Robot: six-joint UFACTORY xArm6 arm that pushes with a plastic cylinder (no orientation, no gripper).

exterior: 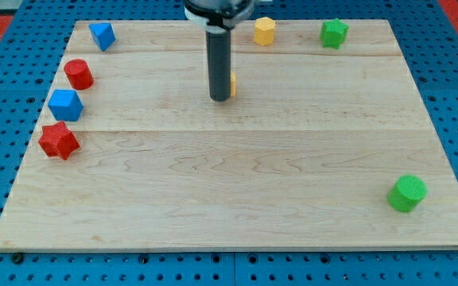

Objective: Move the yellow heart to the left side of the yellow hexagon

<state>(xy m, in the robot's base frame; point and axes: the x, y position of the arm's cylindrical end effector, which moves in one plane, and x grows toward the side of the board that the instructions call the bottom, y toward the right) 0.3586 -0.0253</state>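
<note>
The yellow hexagon [265, 31] sits near the view's top edge, right of centre. The yellow heart [232, 81] is almost wholly hidden behind my rod; only a sliver shows at the rod's right side. It lies below and left of the hexagon. My tip [220, 98] rests on the board right at the heart's left-bottom side, apparently touching it.
The wooden board [237, 199] lies on a blue pegboard. A blue block [102, 36], red cylinder [78, 74], blue block [65, 104] and red star [58, 141] line the view's left. A green star [334, 32] is top right, a green cylinder [407, 193] bottom right.
</note>
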